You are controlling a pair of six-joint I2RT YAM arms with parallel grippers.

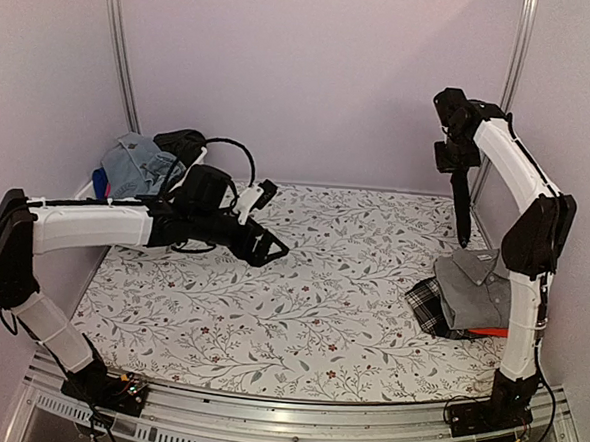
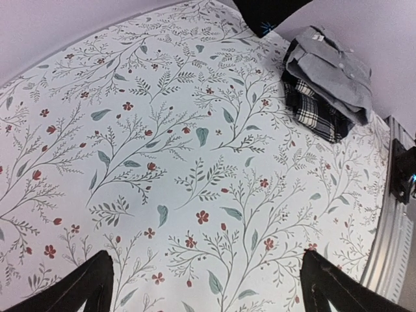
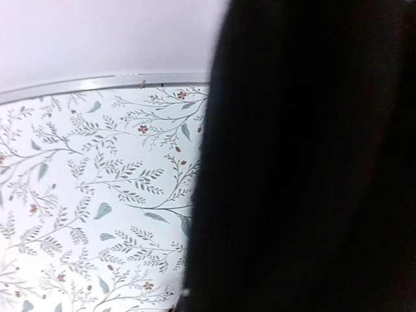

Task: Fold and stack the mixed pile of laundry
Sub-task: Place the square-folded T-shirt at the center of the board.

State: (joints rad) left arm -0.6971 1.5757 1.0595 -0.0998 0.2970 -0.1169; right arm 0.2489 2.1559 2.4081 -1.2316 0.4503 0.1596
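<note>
Top view: the left claw [image 1: 270, 221] is spread wide and empty over the floral counter [image 1: 299, 311]. The right claw [image 1: 464, 236] is pressed together near the folded grey shirt [image 1: 477, 280] at four o'clock.
Left wrist: the shirt lies on plaid cloth [image 2: 312, 110] at one o'clock.
Right wrist: a black mass [image 3: 312, 162] I cannot identify fills the right.

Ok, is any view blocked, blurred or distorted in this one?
Top external: evenly lit, sharp, no glare. Left wrist: wide-angle bend curves the far edge of the white floral-print tablecloth; the folded grey collared shirt is crisp. Right wrist: a featureless black cloth close to the lens blocks the right half.
</note>
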